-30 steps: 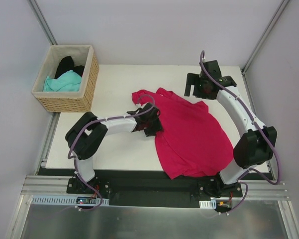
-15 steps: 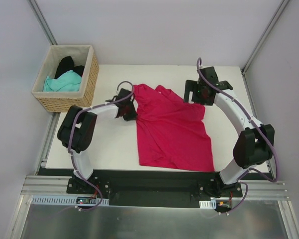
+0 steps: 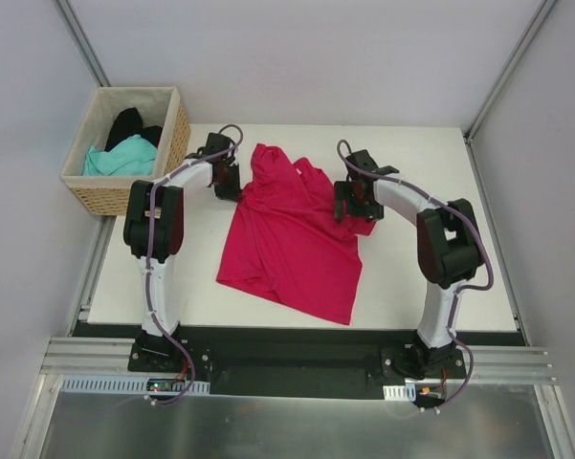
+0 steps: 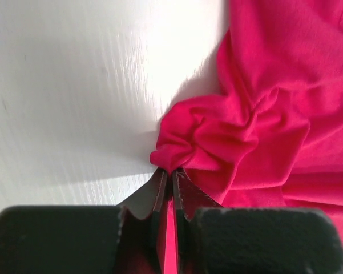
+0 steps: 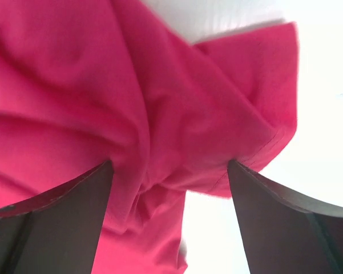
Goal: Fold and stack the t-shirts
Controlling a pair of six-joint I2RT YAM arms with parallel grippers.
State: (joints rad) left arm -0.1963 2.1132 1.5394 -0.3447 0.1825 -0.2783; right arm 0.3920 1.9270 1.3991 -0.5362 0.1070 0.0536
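A bright crimson-pink short-sleeved cloth shirt [image 3: 292, 244] lies on the flat white bench [image 3: 431, 277]. It sits about in the middle, between the left and right edges. Its top end is close to the far edge and its wide bottom end points toward the near edge. The top part is bunched and wrinkly. The bottom part lies flatter.

The left gripper [image 3: 232, 184] is at the shirt's top left side. It is clenched tight on a small bunch of the pink cloth. In the left wrist view the two fingers [image 4: 160, 191] press together with a thin strip of pink pinched between them.

The right gripper [image 3: 352, 203] is at the shirt's top right side, above the sleeve part. It is released, with its two dark fingers [image 5: 63, 211] far apart. Pink cloth lies between and under them, not squeezed.

A woven wicker basket with a pale lining [image 3: 172, 163] stands just beside the far left corner of the bench. Inside it are a crumpled teal cloth shirt [image 3: 124, 156] and a crumpled black cloth shirt [image 3: 129, 122].
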